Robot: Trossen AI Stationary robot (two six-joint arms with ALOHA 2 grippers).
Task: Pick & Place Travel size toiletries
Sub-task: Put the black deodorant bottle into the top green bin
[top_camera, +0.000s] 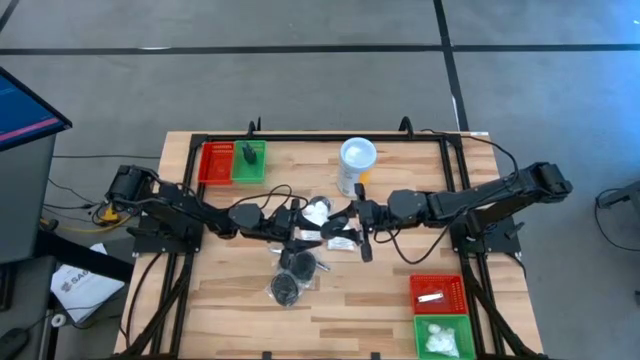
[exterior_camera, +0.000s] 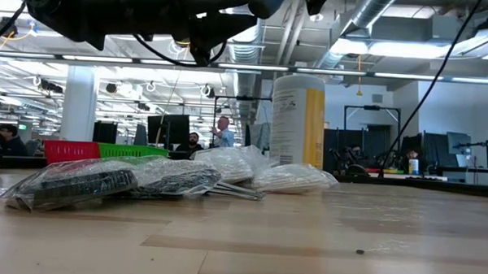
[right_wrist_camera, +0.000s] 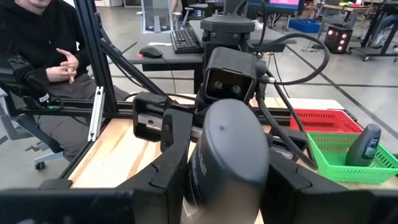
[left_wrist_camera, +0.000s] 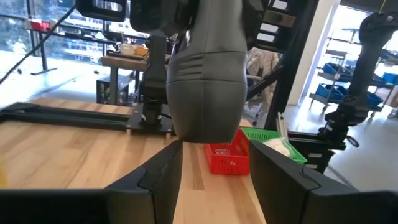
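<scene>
A small dark grey bottle (right_wrist_camera: 229, 155) hangs above the table's middle, with my right gripper (right_wrist_camera: 224, 146) shut on it. My left gripper (left_wrist_camera: 214, 149) faces it from the table's left, open. Its fingertips stand on either side of the bottle's free end (left_wrist_camera: 205, 127); I cannot tell whether they touch it. On the table below lie the other toiletries: wrapped dark pucks (top_camera: 297, 263) (exterior_camera: 88, 184) and white packets (top_camera: 318, 212) (exterior_camera: 291, 178). My right gripper pinches the bottle's two sides (right_wrist_camera: 196, 171) between its fingers. They come nearly level from the table's right and lie along the bottle. The bottle is lifted clear of the table, lies about level, and its rounded end (right_wrist_camera: 227, 115) sticks out toward the left gripper.
A yellow canister with a white lid (top_camera: 356, 165) stands just behind the grippers. A red bin (top_camera: 216, 162) and a green bin (top_camera: 249, 163) holding a bottle sit at the far left. A red bin (top_camera: 437, 293) and a green bin (top_camera: 440, 335) sit at the near right. A seated person (right_wrist_camera: 43, 56) is beyond the table.
</scene>
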